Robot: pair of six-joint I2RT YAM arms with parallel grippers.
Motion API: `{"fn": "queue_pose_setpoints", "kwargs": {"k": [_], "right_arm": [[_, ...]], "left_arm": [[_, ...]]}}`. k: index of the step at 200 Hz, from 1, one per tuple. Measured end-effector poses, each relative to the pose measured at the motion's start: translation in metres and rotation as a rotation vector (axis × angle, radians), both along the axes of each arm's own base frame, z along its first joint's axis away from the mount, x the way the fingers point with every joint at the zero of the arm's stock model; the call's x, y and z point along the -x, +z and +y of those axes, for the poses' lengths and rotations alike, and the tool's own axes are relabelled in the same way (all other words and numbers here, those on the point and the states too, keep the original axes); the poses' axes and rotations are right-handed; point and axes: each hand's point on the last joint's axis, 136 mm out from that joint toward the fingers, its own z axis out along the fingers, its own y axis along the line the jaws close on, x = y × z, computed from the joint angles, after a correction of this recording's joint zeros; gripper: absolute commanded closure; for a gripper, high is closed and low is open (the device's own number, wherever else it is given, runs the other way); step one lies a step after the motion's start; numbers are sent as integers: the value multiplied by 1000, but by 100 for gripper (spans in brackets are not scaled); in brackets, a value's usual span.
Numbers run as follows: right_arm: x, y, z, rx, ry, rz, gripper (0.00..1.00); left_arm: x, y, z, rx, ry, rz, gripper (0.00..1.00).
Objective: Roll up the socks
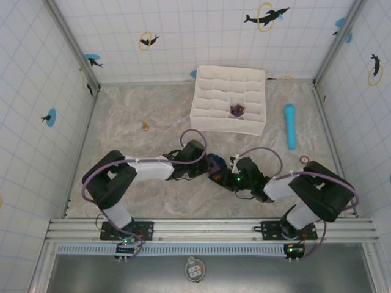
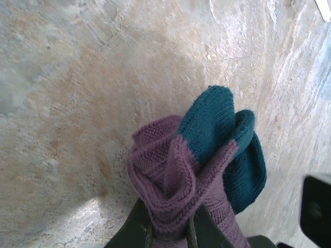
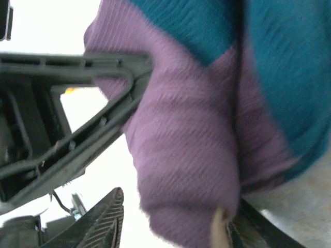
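A bundle of purple ribbed socks (image 1: pixel 215 166) with dark teal patches hangs just above the table's middle, between both arms. My left gripper (image 1: pixel 204 165) is shut on it: in the left wrist view its dark fingers (image 2: pixel 135 227) pinch the purple folds of the socks (image 2: pixel 176 170), and the teal parts stick out beyond. My right gripper (image 1: pixel 227 171) meets the bundle from the right. In the right wrist view the socks (image 3: pixel 191 144) lie between the fingers of the right gripper (image 3: pixel 176 222). They rest against the right finger, and a gap remains at the ribbed left pad (image 3: pixel 103 222).
A white divided organizer box (image 1: pixel 214 91) stands at the back, with a purple sock roll (image 1: pixel 237 110) in one cell. A light blue cylinder (image 1: pixel 289 125) lies to its right, above a small red ring (image 1: pixel 303 160). A small orange object (image 1: pixel 145 126) sits back left.
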Motion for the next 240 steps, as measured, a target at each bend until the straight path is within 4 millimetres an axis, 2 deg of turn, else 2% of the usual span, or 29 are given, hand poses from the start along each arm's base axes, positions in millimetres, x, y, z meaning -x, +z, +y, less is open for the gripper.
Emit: {"fn": "queue_pose_setpoints", "kwargs": {"k": [39,75,116,149,204,228,240], "right_arm": [[0,12,5,258,70,-139,30],[0,28,2,475,134,-359,29],[-9,35,-5,653,176,-572,29],[-17,41,1,653,173,-670,28],[-17,22,11,625,202,-689,30],[-14,10,8,628,210,-676,35],[-12,7,6,622,208,-671,43]], "left_arm": [[-4,1,9,-34,17,33,100],[0,3,15,-86,5,66,100],[6,4,18,-105,-20,86,100],[8,3,18,-97,-25,99,100],[13,3,22,-92,-31,106,100],[14,3,22,-89,-33,107,100],[15,3,21,-87,-35,110,100]]}}
